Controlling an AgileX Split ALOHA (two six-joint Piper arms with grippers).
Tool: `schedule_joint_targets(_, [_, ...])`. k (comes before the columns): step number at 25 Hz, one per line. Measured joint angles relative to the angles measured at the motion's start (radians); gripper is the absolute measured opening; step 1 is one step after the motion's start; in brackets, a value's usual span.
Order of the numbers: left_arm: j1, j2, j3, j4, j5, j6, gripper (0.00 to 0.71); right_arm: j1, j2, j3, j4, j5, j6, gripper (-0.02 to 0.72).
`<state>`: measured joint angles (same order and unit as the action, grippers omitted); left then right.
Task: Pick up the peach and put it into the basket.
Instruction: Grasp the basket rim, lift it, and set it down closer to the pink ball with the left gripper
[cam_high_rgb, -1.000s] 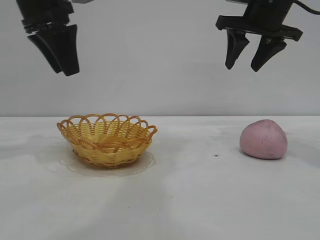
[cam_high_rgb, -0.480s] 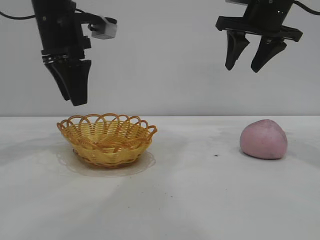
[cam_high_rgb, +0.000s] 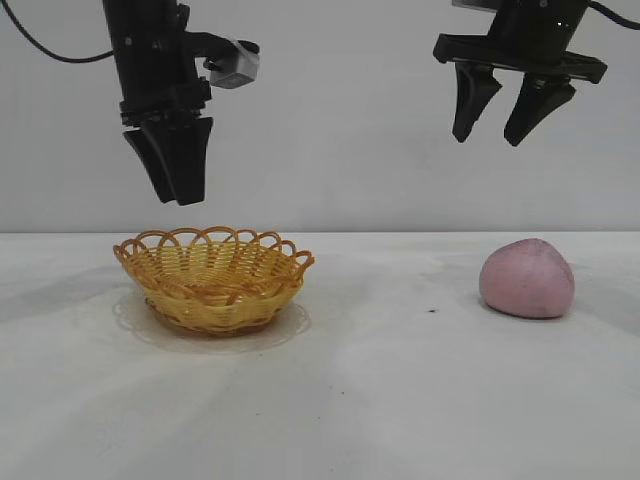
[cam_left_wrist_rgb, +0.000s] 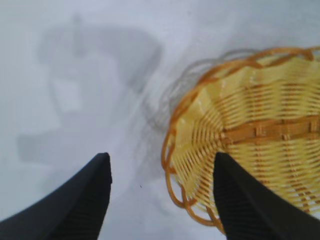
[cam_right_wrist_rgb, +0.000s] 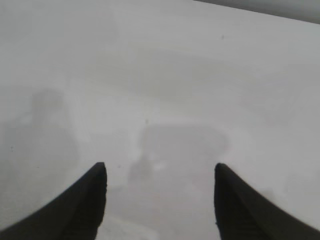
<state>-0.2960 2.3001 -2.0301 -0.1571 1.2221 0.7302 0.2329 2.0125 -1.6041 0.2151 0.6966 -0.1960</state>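
One peach (cam_high_rgb: 527, 279) sits upright, pointed top up.

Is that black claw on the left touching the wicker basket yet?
Apart. In the exterior view the left end effector hangs above the wicker basket, with bare wall showing between its tips and the rim.

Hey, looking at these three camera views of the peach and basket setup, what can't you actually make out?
- Basket floor: in the exterior view its near wall hides it; in the left wrist view the picture's edge cuts the basket off.
- Peach: its far side and underside are hidden in the exterior view; neither wrist view shows it.
- Left gripper: in the exterior view its fingers overlap, so the gap is hidden.
- Right gripper: the arm above is cut off by the top edge.
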Motion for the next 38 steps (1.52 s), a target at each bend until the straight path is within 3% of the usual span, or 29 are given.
schedule_joint_targets(21, [0.0, 0.113, -0.009, -0.016, 0.0, -0.008, 0.365, 0.0, 0.0, 0.0, -0.006, 0.008, 0.0, 0.404])
schedule_joint_targets(26, [-0.003, 0.122, -0.02, -0.034, 0.016, -0.003, 0.071, 0.0, 0.0, 0.0, -0.011, 0.011, 0.0, 0.404])
schedule_joint_targets(34, [-0.001, 0.111, -0.058, -0.042, 0.025, -0.128, 0.071, 0.0, 0.0, 0.0, -0.017, 0.011, 0.0, 0.404])
schedule_joint_targets(35, [0.005, 0.101, -0.058, -0.061, 0.025, -0.173, 0.0, 0.0, 0.0, 0.0, -0.021, 0.011, 0.0, 0.404])
schedule_joint_targets(38, [0.033, 0.071, -0.056, -0.162, 0.015, -0.306, 0.0, 0.0, 0.0, 0.0, -0.029, 0.011, 0.0, 0.404])
